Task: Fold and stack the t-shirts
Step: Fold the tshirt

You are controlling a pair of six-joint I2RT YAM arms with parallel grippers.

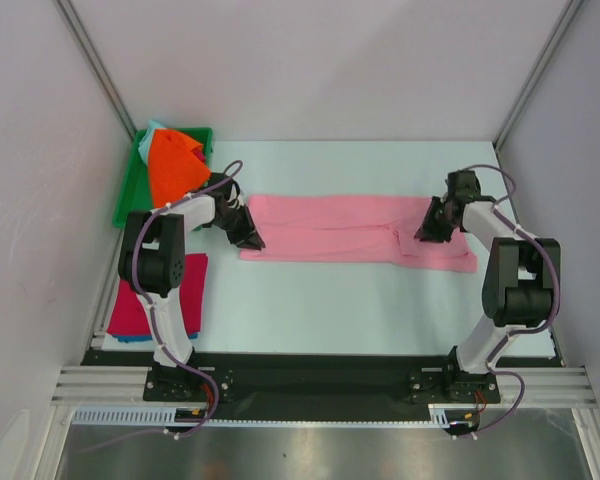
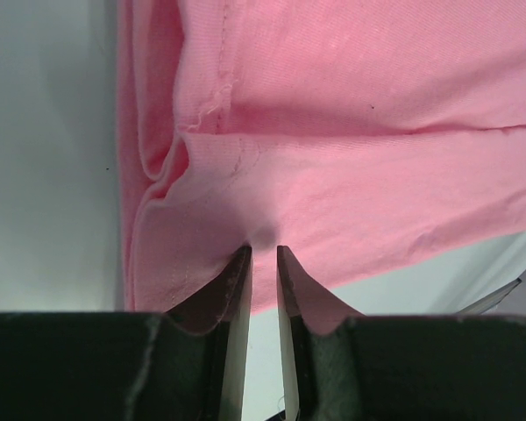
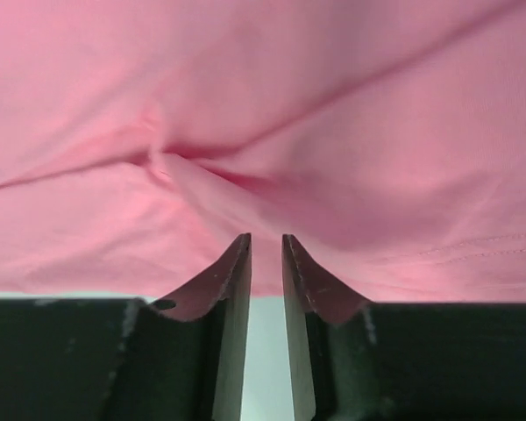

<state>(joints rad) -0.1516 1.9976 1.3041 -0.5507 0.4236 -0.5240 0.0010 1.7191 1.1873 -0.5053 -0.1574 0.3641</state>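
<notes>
A light pink t-shirt (image 1: 350,228) lies folded into a long band across the middle of the table. My left gripper (image 1: 248,238) rests at its left end and my right gripper (image 1: 427,230) is moving just above its right part. In the left wrist view the jaws of the left gripper (image 2: 263,250) stand slightly apart at the edge of the pink cloth (image 2: 351,132), pinching nothing. In the right wrist view the right gripper (image 3: 266,237) also stands narrowly open over the wrinkled pink cloth (image 3: 263,88). A bright orange t-shirt (image 1: 172,165) is heaped in the tray. A magenta-red t-shirt (image 1: 145,300) lies folded at the near left.
The green plastic tray (image 1: 130,190) stands at the back left, with a bit of pale teal cloth (image 1: 155,127) showing behind the orange shirt. A teal edge (image 1: 130,338) shows under the magenta-red shirt. White walls and metal posts enclose the table.
</notes>
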